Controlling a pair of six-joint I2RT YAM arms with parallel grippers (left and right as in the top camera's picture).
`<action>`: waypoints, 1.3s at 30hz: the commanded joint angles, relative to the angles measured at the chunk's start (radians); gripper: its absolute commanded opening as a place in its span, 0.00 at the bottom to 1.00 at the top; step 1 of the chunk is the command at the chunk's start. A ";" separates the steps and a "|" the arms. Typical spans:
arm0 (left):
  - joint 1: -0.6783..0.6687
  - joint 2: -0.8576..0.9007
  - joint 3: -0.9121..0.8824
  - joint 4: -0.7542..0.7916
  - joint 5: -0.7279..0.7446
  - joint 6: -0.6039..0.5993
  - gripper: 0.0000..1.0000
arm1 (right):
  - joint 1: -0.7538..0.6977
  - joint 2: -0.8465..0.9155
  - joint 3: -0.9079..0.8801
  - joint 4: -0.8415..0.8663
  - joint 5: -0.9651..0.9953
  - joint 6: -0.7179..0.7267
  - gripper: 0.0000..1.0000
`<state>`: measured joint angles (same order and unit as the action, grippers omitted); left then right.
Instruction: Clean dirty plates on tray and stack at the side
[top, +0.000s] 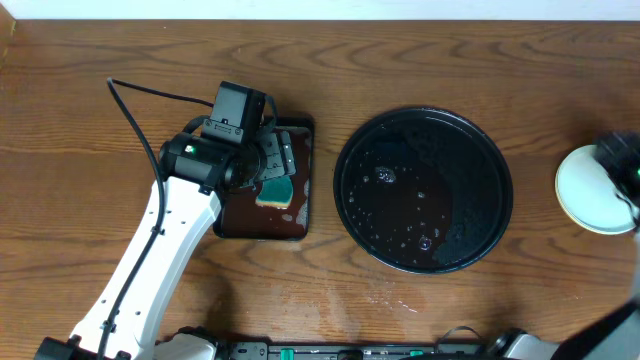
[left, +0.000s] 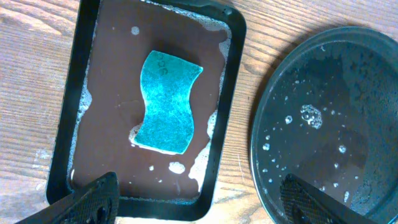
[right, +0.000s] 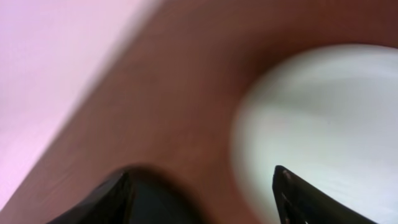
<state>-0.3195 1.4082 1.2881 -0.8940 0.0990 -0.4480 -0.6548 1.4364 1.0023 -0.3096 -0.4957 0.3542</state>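
- White plates (top: 590, 192) are stacked beside the black tray (top: 470, 160), just under the right gripper (right: 202, 186) (fingers spread, nothing held).
- Left gripper (left: 199, 199) is spread empty above the sponge (left: 166, 102).

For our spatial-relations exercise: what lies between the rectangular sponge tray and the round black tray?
Only a narrow strip of bare wooden tabletop separates the sponge tray from the round tray, seen in the overhead and left wrist views.

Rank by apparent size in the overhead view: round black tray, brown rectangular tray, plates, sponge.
1. round black tray
2. brown rectangular tray, partly hidden
3. plates, partly hidden
4. sponge
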 joint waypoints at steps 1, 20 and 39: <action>0.004 -0.002 0.019 -0.004 -0.002 -0.005 0.83 | 0.206 -0.210 0.041 -0.001 -0.148 -0.060 0.71; 0.004 -0.002 0.019 -0.004 -0.002 -0.005 0.83 | 0.899 -0.540 0.041 -0.204 -0.034 -0.169 0.99; 0.004 -0.002 0.019 -0.005 -0.002 -0.005 0.83 | 0.823 -1.196 -0.600 -0.025 0.394 -0.419 0.99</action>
<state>-0.3199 1.4082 1.2881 -0.8940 0.0994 -0.4480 0.1928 0.3214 0.5003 -0.3897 -0.1337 -0.0399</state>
